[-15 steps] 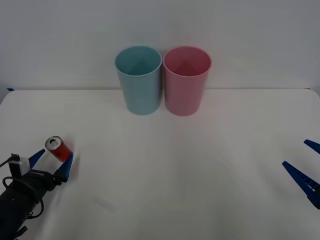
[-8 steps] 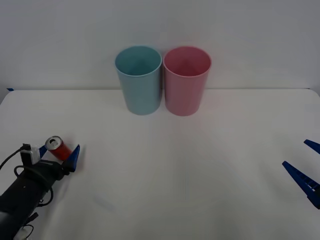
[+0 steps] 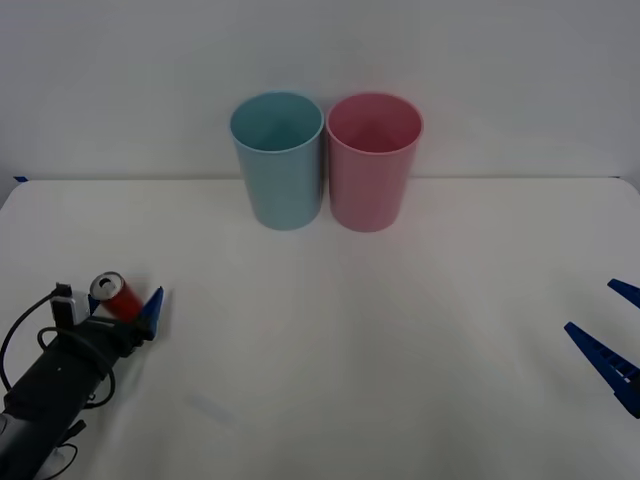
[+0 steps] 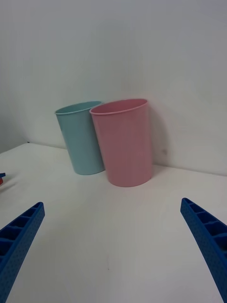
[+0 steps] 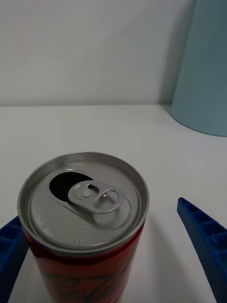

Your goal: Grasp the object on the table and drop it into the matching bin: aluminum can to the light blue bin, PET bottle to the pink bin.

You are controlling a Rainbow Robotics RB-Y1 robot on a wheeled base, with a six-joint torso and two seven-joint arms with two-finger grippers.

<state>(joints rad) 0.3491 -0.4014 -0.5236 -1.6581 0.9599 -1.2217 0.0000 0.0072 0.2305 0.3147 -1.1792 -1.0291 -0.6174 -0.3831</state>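
white table (image 3: 400, 330), can (image 3: 117, 296) between left pincer (image 3: 122, 309)

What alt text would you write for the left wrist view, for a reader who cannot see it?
An opened red aluminum can with a silver top and pull tab stands upright on the white table between the left gripper's open blue fingers, with a gap on one side. The light blue bin rises behind it.

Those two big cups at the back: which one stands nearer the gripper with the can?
The light blue bin. It stands on the robot's left, the side where the left gripper flanks the can; the pink bin is beyond it.
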